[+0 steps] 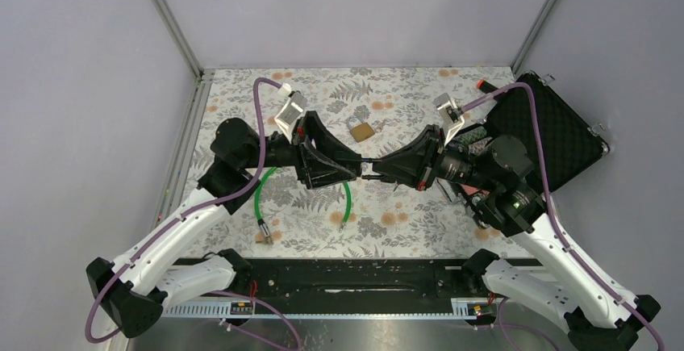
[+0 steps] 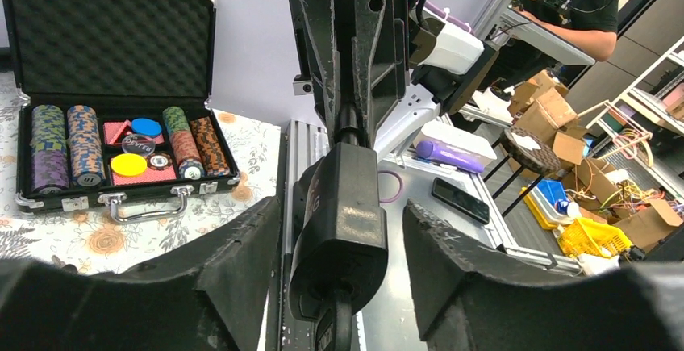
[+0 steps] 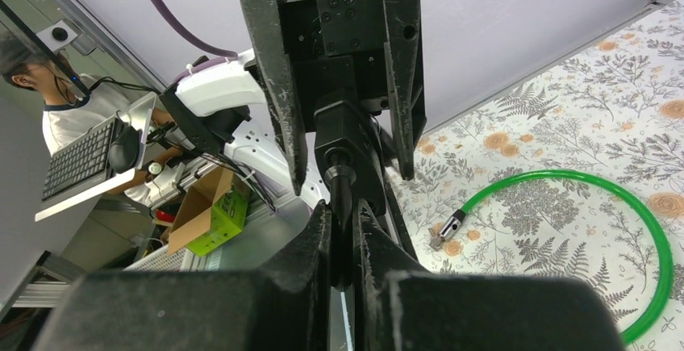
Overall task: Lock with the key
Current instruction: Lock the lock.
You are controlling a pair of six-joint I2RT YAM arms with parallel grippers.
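Note:
The black cable lock body (image 2: 343, 214) hangs in mid-air between my two grippers, above the table's middle (image 1: 364, 170). My right gripper (image 3: 343, 210) is shut on the key (image 3: 342, 190), whose shaft runs into the lock body (image 3: 347, 137). My left gripper (image 2: 340, 206) is open, with a finger on each side of the lock and a small gap on both sides. The green cable (image 3: 565, 177) loops on the table. Its metal end (image 3: 448, 228) lies free, outside the lock.
A small brass padlock (image 1: 362, 131) lies behind the grippers. An open black case (image 1: 548, 133) of poker chips (image 2: 129, 145) sits at the right edge. The floral mat (image 1: 403, 101) covers the table, and a metal rail (image 1: 355, 286) runs along the near edge.

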